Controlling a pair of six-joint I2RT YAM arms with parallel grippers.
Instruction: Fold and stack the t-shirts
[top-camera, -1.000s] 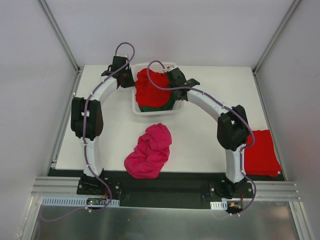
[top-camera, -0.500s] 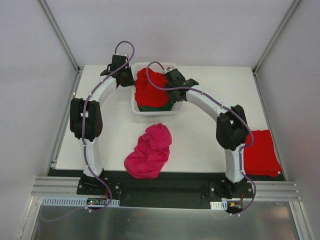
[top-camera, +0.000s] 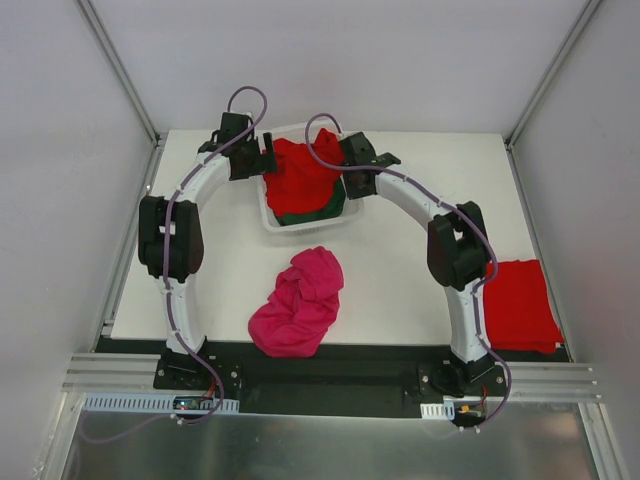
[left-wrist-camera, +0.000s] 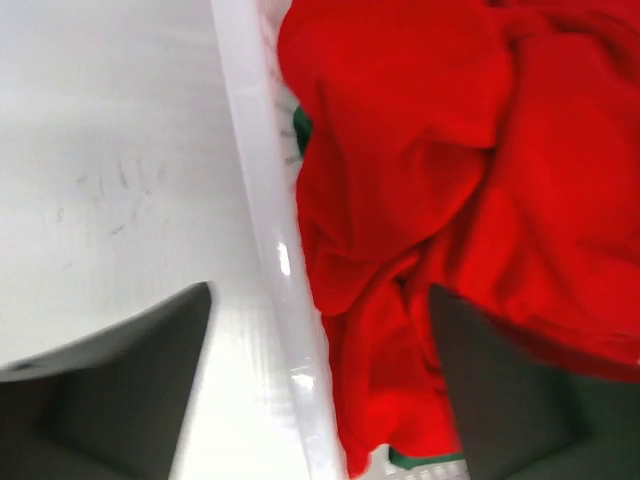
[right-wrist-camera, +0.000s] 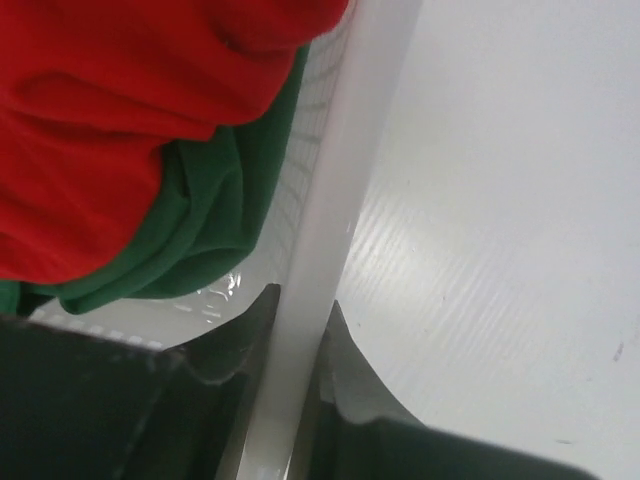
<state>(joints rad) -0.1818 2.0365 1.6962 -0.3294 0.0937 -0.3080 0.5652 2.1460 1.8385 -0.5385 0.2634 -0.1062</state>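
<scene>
Top external view: white basket (top-camera: 300, 227) at 12 o'clock on table (top-camera: 400, 270), heaped with red shirts (top-camera: 300, 172); green shirt (top-camera: 318, 211) beneath, showing at basket's 5 o'clock. Pink shirt (top-camera: 298, 303) crumpled at basket's 6 o'clock, near table front. Folded red shirt (top-camera: 520, 305) flat at table's 4 o'clock edge. Left fingers (left-wrist-camera: 180, 330) apart, straddling basket's 9 o'clock rim, one outside, one over red cloth. Right fingers (right-wrist-camera: 258, 340) clamped on 3 o'clock rim.
</scene>
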